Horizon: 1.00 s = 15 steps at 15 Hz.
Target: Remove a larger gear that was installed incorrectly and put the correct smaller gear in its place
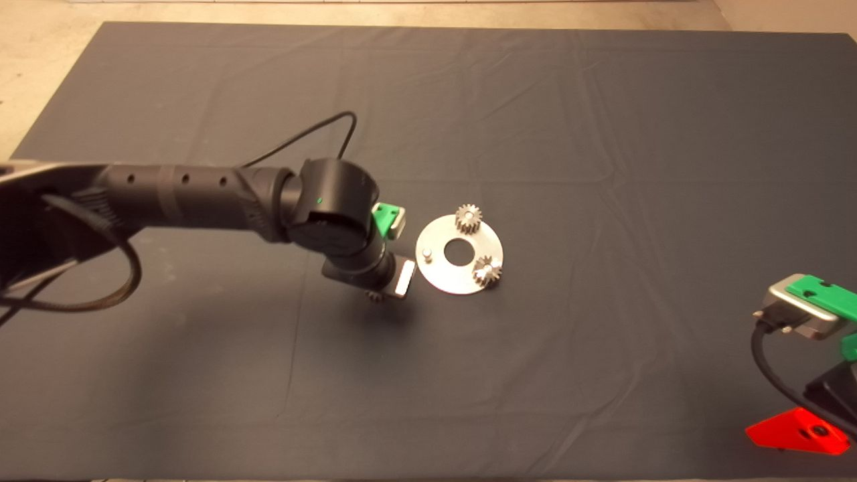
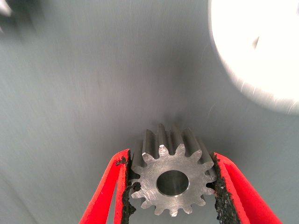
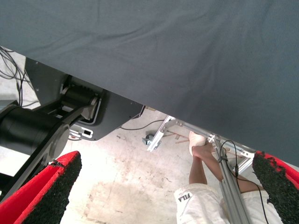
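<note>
My left gripper (image 1: 387, 286) hangs over the mat just left of the round silver plate (image 1: 443, 276). In the left wrist view the gripper (image 2: 172, 189) is shut on a silver toothed gear (image 2: 170, 175), with a pad on each side of its teeth. I cannot tell whether this is the larger or the smaller gear. Its edge peeks out under the wrist in the head view (image 1: 375, 295). Two gears sit on the plate, one at the back (image 1: 469, 217) and one at the front right (image 1: 487, 272). The plate's left pin (image 1: 426, 254) is bare.
The plate shows as a bright disc in the left wrist view (image 2: 261, 51). My right gripper (image 1: 803, 428) is parked at the lower right edge, open (image 3: 163, 186). Its wrist view shows the mat's edge, the robot base and a person's leg (image 3: 201, 163) on the floor.
</note>
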Each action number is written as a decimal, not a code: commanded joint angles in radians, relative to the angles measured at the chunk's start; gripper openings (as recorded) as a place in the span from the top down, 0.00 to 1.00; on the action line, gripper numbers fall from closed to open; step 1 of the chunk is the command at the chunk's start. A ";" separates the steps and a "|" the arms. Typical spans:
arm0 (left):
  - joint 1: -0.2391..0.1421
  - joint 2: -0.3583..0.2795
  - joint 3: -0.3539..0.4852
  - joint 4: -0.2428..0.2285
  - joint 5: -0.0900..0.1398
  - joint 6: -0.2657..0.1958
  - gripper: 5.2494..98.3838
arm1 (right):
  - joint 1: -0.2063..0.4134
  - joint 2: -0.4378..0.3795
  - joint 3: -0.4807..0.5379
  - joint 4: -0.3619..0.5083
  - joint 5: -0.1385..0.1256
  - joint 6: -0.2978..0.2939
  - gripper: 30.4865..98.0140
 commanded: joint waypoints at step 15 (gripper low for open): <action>-0.069 0.211 -0.241 -0.077 0.053 0.047 0.68 | 0.016 -0.002 0.006 0.035 -0.056 0.001 0.02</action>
